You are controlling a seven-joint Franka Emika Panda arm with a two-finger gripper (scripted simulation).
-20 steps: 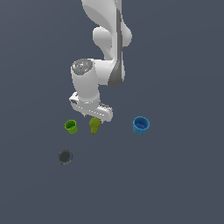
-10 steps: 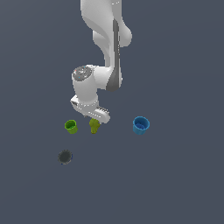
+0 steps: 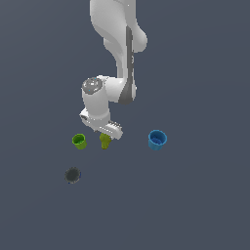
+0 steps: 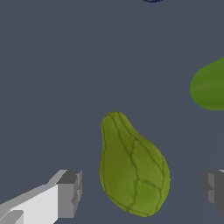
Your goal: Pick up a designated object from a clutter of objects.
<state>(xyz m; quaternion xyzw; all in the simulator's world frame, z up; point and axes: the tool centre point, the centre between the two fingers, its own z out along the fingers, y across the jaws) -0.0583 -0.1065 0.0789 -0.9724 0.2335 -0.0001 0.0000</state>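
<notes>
The olive pear-shaped designated object [image 3: 105,141] lies on the dark floor between the bright green cup [image 3: 79,141] and the blue cup [image 3: 157,139]. My gripper [image 3: 106,135] hangs directly over it, very low. In the wrist view the pear [image 4: 131,168] lies between my two open fingers, one finger [image 4: 69,194] on one side and the other at the opposite edge, both apart from it. My gripper [image 4: 142,190] is open and holds nothing. The dark grey cup [image 3: 72,175] stands nearer the camera at the exterior view's left.
The green cup's side [image 4: 210,87] shows in the wrist view close to the pear. A sliver of the dark grey cup [image 4: 152,1] shows at that picture's edge. The floor is plain dark grey.
My gripper has come down steadily toward the pear. The objects have not moved.
</notes>
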